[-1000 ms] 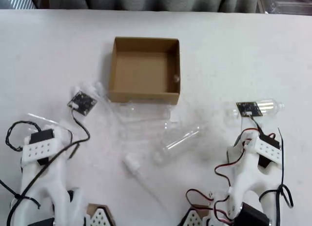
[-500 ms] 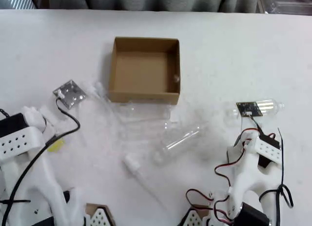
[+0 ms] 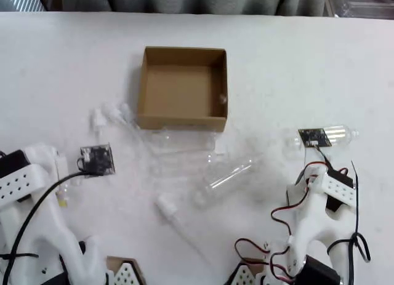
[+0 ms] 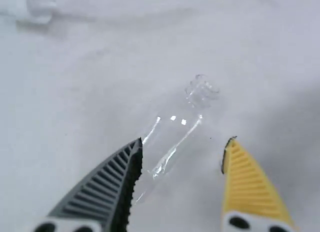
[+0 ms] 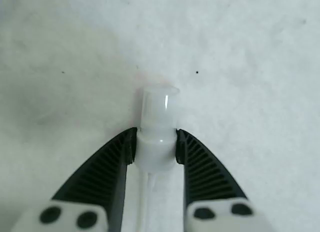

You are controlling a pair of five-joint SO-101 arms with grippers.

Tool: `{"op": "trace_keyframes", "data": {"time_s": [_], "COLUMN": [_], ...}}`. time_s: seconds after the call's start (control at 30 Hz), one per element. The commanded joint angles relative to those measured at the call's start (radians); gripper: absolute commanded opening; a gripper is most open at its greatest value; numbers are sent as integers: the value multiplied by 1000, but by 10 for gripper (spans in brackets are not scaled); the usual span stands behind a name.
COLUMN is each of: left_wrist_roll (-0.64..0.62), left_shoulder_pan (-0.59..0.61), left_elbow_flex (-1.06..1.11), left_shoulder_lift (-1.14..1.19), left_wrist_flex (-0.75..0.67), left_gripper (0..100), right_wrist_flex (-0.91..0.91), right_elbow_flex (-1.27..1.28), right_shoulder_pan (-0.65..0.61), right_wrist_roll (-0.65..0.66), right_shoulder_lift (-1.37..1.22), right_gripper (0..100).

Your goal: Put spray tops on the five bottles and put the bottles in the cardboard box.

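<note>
— Now the clear bottle [image 4: 170, 147] is lying on its side on the table [image 3: 308, 63], and the left gripper [image 4: 183, 141] is hovering over it, spread wide, fingers flanking its body.
— And the right gripper [image 5: 155, 142]?
— Clenching a white spray top [image 5: 159, 109], with the dip tube [image 5: 146, 192] trailing back between the jaws.
— What's worrying you?
— That bottle is sitting closer to the grey finger [image 4: 115, 182]. I'm thinking a lopsided squeeze is going to roll it or squirt it out, since it's slick and round. The thin tube could also be bending if it misses the neck.
— Room to work?
— Plenty of bare table is showing beyond the cardboard box [image 3: 182, 122], which is standing open. Between the arms, though, loose bottles [image 3: 225, 176] are crowding the box's front wall.
</note>
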State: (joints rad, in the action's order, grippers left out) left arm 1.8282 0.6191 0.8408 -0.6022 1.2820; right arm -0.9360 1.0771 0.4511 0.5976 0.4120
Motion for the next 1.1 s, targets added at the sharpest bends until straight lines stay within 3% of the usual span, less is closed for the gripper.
{"op": "trace_keyframes", "data": {"time_s": [0.0,0.17,0.5,0.83,1.07], "left_wrist_roll": [135,184,183,181,169], "left_shoulder_pan": [31,45,18,-15,-10], "left_elbow_flex": [14,51,241,279,264], "left_shoulder_lift": [-4,4,4,16,174], "left_wrist_flex": [-15,-75,-428,-509,-598], "left_gripper": [260,260,260,257,256], "right_wrist_flex": [27,28,28,28,28], "right_elbow_flex": [9,9,9,9,9], "right_shoulder_pan": [-2,-2,-4,-4,-4], "right_wrist_roll": [12,12,12,12,12], "right_shoulder_lift": [2,2,2,2,2], "right_gripper": [16,16,16,16,16]}}
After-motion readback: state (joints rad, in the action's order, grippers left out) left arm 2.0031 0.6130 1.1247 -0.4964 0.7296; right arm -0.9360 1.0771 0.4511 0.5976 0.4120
